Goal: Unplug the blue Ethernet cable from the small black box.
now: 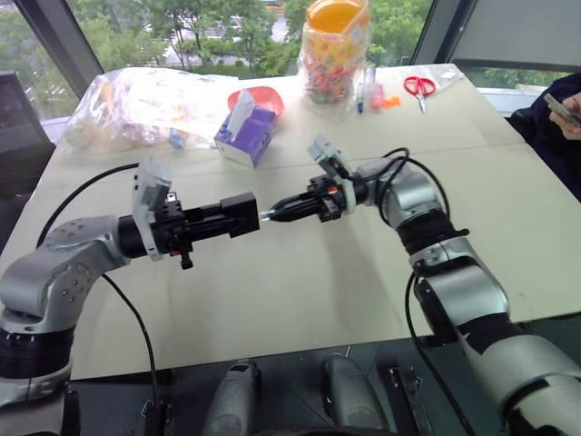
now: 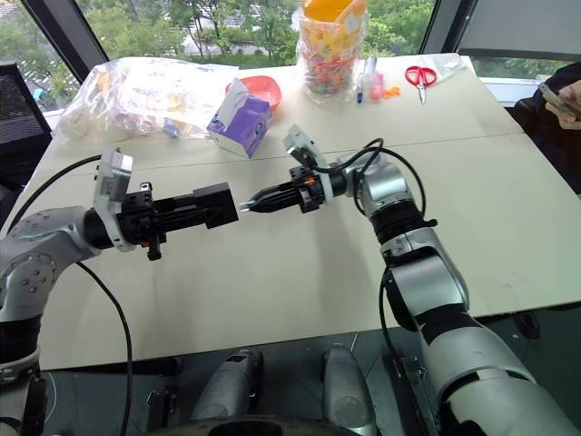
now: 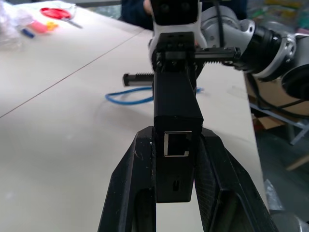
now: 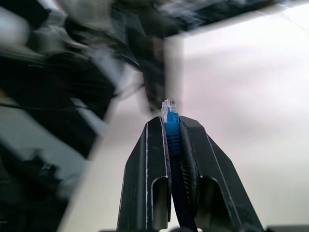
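The right end effector (image 4: pixel 170 133) is pinching the blue Ethernet cable (image 4: pixel 171 133) just behind its clear plug, which is pointing lengthwise at the small black box (image 1: pixel 240 214), just apart from it. The left end effector (image 3: pixel 175 166) is clamping that box, its empty port facing the left wrist camera. There, cable is hanging looped in the air beyond.
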You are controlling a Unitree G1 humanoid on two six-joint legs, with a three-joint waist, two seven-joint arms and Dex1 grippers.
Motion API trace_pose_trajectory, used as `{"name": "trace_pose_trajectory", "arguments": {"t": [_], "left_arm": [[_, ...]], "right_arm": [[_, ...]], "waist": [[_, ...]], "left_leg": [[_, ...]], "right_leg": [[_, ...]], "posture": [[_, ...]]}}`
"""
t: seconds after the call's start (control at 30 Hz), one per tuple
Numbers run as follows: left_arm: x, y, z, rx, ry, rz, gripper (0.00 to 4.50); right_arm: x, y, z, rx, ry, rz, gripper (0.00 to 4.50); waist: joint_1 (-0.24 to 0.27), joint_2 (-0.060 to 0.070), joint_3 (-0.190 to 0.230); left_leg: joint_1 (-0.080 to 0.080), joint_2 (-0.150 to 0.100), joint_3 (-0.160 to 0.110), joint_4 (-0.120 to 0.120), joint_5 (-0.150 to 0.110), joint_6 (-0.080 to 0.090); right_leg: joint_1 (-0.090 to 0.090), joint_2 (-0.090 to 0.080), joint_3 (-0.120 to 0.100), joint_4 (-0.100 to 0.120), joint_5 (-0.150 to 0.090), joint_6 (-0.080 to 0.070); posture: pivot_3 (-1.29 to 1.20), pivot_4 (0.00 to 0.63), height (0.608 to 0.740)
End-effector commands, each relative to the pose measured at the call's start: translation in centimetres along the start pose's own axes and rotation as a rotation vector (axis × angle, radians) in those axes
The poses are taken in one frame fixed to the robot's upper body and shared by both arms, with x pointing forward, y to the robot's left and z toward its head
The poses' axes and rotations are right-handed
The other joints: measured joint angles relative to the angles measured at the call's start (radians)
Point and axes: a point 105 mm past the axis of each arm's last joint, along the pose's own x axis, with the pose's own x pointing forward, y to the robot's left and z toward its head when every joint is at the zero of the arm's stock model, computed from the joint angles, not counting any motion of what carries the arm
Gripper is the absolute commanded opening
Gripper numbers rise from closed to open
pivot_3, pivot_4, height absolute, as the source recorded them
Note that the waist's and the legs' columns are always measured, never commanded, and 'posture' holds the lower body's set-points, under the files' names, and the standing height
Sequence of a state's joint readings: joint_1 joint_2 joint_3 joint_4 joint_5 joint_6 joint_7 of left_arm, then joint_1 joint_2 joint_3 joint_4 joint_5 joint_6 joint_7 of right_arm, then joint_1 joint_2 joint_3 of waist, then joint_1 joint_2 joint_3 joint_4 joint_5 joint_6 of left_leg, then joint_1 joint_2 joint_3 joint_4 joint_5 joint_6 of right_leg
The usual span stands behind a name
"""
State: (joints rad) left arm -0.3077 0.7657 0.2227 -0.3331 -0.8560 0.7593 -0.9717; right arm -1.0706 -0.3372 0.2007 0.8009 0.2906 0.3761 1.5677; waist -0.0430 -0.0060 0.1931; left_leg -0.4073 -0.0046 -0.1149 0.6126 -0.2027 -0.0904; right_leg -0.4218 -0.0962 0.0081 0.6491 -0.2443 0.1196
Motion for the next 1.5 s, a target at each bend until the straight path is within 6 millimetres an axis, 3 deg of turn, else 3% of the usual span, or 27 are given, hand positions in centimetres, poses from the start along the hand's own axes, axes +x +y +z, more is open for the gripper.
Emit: {"name": "trace_pose_trajectory", "arguments": {"t": [0.03, 0.27, 0.43, 0.53, 0.7, 0.8, 1.03, 1.27, 1.33, 1.5], "left_arm": [[-0.4, -1.0, 1.2, 0.047, -0.020, -0.020, 0.47], [0.2, 0.7, 0.1, 0.100, 0.004, 0.072, 0.47], [2.8, 3.6, -2.3, 0.261, 0.012, 0.219, 0.47], [4.6, 5.6, -2.9, 0.309, -0.049, 0.321, 0.47], [7.1, 7.2, -3.5, 0.354, -0.106, 0.363, 0.47], [8.3, 7.9, -3.7, 0.325, -0.134, 0.370, 0.47], [11.1, 8.5, -6.3, 0.175, -0.127, 0.351, 0.47], [11.7, 7.9, -9.7, 0.032, -0.041, 0.302, 0.47], [11.7, 7.8, -10.1, 0.018, -0.026, 0.301, 1.52], [11.4, 7.6, -10.8, 0.025, 0.001, 0.305, 3.66]], "right_arm": [[-1.5, -1.0, 1.6, -0.057, -0.020, -0.074, 0.03], [-4.0, -3.1, 0.0, -0.096, 0.050, -0.264, 0.03], [-5.6, -5.4, -1.6, -0.166, 0.091, -0.519, 0.03], [-7.0, -6.9, -2.9, -0.173, 0.117, -0.699, 0.03], [-10.1, -9.2, -4.8, -0.086, 0.156, -1.046, 0.03], [-10.6, -9.4, -5.2, -0.059, 0.143, -1.096, 0.03], [-10.4, -9.6, -5.8, -0.027, 0.130, -1.130, 0.03], [-9.7, -9.6, -6.0, -0.017, 0.115, -1.121, 0.03], [-9.6, -9.6, -6.0, -0.017, 0.116, -1.123, 0.00], [-9.7, -9.6, -6.3, -0.013, 0.120, -1.126, 0.00]], "waist": [[-0.003, 0.000, 0.000], [-0.005, 0.000, 0.000], [0.001, 0.000, 0.000], [0.004, 0.000, 0.000], [-0.002, -0.001, 0.000], [-0.004, 0.000, 0.000], [-0.004, 0.000, 0.000], [-0.005, 0.000, 0.000], [-0.005, 0.000, 0.000], [-0.007, 0.000, 0.000]], "left_leg": [[0.000, 0.000, 0.000, 0.000, 0.000, 0.000], [0.000, 0.000, 0.000, -0.001, 0.000, 0.000], [0.000, 0.000, 0.001, 0.000, 0.000, 0.000], [0.000, 0.000, 0.001, 0.000, 0.000, 0.000], [0.000, 0.000, 0.001, 0.000, 0.000, 0.000], [0.000, 0.000, 0.001, 0.000, 0.000, 0.000], [0.000, 0.000, 0.001, 0.000, 0.000, 0.000], [0.000, 0.000, 0.001, 0.000, 0.000, 0.000], [0.001, 0.000, 0.001, 0.000, 0.000, 0.000], [0.001, 0.000, 0.001, 0.000, 0.000, 0.000]], "right_leg": [[0.000, 0.000, 0.000, 0.000, 0.000, 0.000], [0.000, 0.000, 0.000, 0.000, 0.000, 0.000], [0.000, 0.000, 0.001, 0.000, 0.000, 0.000], [0.001, 0.000, 0.001, -0.001, 0.000, 0.000], [0.000, 0.000, 0.002, -0.001, 0.000, 0.000], [0.000, 0.000, 0.002, -0.001, 0.000, 0.000], [0.000, 0.000, 0.002, -0.001, 0.001, 0.001], [0.000, 0.000, 0.002, 0.000, 0.001, 0.001], [0.000, 0.000, 0.002, 0.000, 0.001, 0.001], [0.000, 0.000, 0.002, 0.000, 0.001, 0.001]], "posture": [[0.00, 0.150, 0.740], [0.00, 0.150, 0.740], [0.00, 0.150, 0.740], [0.00, 0.150, 0.740], [0.00, 0.150, 0.740], [0.00, 0.150, 0.740], [0.00, 0.150, 0.740], [0.00, 0.150, 0.740], [0.00, 0.150, 0.740], [0.00, 0.150, 0.740]]}}
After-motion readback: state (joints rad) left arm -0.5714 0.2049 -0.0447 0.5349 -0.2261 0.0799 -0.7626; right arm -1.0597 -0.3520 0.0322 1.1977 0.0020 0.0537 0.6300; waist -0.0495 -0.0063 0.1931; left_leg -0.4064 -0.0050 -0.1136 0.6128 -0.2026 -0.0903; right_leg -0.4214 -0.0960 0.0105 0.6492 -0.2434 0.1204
